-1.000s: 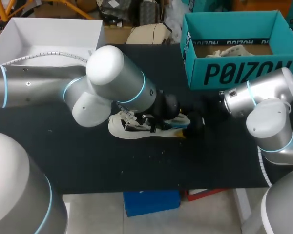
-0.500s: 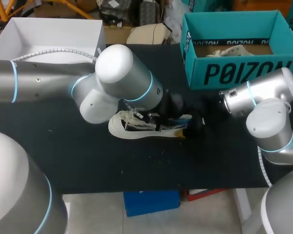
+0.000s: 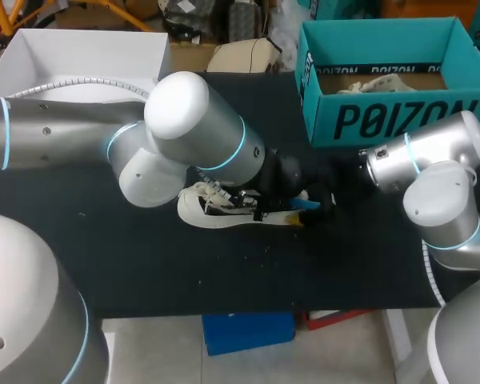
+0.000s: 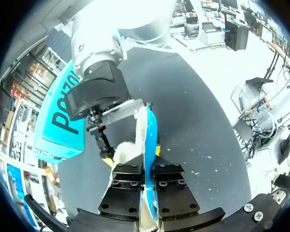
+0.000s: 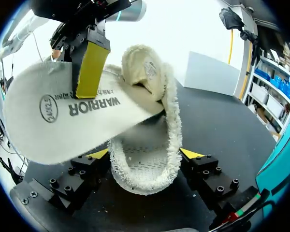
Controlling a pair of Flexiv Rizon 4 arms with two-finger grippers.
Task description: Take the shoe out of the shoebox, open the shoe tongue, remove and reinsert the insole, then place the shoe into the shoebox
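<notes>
The left gripper (image 4: 146, 166) clamps the white insole (image 5: 63, 116) edge-on, just above the opening of the cream shoe (image 3: 198, 210) lying mid-table (image 3: 144, 264), its sides pinched between the right gripper's (image 5: 144, 153) fingers, with the teal shoebox (image 3: 384, 120) behind, rightmost.

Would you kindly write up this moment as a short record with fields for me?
Shoe: out of the box, lying on the black table between the two arms.
Insole: mostly out of the shoe, one end at its opening.
Left tool: shut on the insole, above the shoe.
Right tool: shut on the shoe, a yellow tip on either side of its fleecy rim.
Shoebox: teal, open, at the table's far right.
</notes>
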